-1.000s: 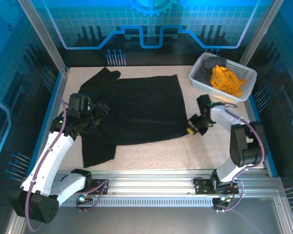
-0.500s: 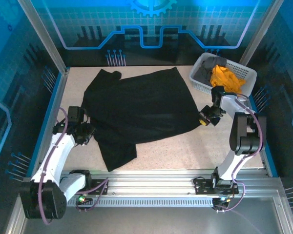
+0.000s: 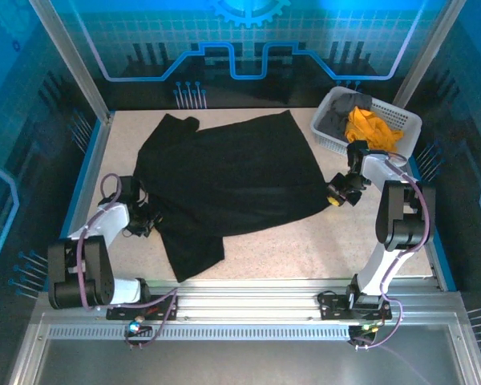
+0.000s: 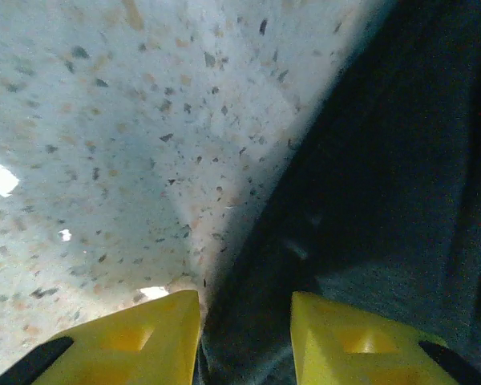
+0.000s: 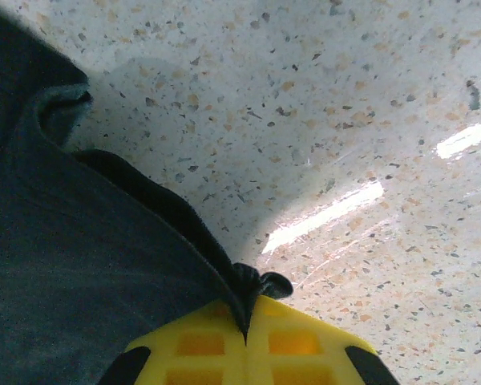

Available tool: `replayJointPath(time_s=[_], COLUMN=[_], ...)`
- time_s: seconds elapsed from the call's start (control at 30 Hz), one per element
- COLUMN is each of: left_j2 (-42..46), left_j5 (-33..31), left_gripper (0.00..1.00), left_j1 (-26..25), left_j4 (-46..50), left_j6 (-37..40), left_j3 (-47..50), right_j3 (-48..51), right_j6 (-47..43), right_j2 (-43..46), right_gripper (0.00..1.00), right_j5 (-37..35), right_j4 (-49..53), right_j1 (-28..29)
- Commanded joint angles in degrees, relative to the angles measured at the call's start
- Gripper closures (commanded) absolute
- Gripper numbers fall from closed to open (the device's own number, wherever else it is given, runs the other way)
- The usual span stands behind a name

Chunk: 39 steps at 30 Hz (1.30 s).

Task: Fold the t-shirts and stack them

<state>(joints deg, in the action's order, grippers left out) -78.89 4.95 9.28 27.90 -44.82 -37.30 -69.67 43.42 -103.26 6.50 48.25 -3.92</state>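
Black shirt lies spread flat across the middle of the tabletop. One sleeve points to the far left corner, and a long flap trails toward the near edge.

The right claw sits at the shirt's right corner, low on the surface. From the wrist we see its yellow fingers pressed together, with a twist of black hem pinched in the seam between them. It has a firm hold on the black shirt.

The left claw is down at the shirt's left edge. Its two yellow fingers stand part-way apart, and dark cloth runs into the gap. We cannot tell whether they bite the cloth or only straddle it.

A white basket sits in the far right corner, just beyond the right claw. In it are the orange shirt, crumpled, and the grey shirt, bunched against it on the left.
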Motion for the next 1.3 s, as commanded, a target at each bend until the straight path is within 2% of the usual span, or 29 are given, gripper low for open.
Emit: replayJointPath(time_s=[0.0, 0.13, 0.2, 0.37, 0.4, 0.57, 0.73, 0.9, 1.07, 1.17, 1.27], left_j2=[-3.3, -7.0, -7.9, -5.7, -4.1, 4.3, 9.5, 10.0, 9.6, 10.2, 11.2], left_j5=[5.3, 5.5, 5.0, 4.5, 3.7, 0.1, -3.6, -7.4, -9.1, -11.0, -12.8], left_gripper=[0.66, 0.62, 0.65, 0.98, 1.0, 1.0, 1.0, 1.0, 1.0, 1.0, 1.0], left_j1=[0.2, -2.4, -2.9, -3.1, -3.3, -3.4, -3.4, -2.7, 0.1, 2.1, 3.6], left_j4=[-4.8, -2.6, -1.8, -2.2, -1.3, 2.6, 3.5, 4.5, 4.5, 4.8, 4.9], left_j6=[0.9, 2.4, 2.6, 1.8, 1.5, -1.2, -6.7, -8.2, -8.6, -8.4, -8.3], left_j3=[0.6, -3.0, -3.8, -4.3, -5.2, -12.6, -24.7, -38.8, -52.9, -60.4, -66.6], right_j3=[-0.9, -1.2, -1.4, -1.8, -1.9, -4.4, -12.4, -24.8, -37.2, -40.7, -39.8], right_j6=[-0.1, 0.3, 0.6, 1.1, 1.0, -0.3, -0.3, 0.8, 0.5, 0.6, 1.0], right_j2=[-0.8, -1.2, -1.5, -1.4, -1.0, 2.9, 8.7, 10.8, 12.4, 15.6, 20.8], right_gripper=[1.0, 1.0, 1.0, 1.0, 1.0, 1.0, 1.0, 1.0, 1.0, 1.0, 1.0], right_j5=[1.2, 1.1, 1.1, 1.7, 1.8, 0.0, -4.0, -6.0, -6.5, -7.3, -7.8], right_j4=[1.6, 1.6, 1.5, 0.9, 0.7, 0.6, 0.5, -0.4, -4.1, -6.5, -10.0], right_j1=[-0.6, -0.2, 0.0, 0.5, 0.6, 3.9, 7.9, 8.2, 7.9, 7.5, 6.4])
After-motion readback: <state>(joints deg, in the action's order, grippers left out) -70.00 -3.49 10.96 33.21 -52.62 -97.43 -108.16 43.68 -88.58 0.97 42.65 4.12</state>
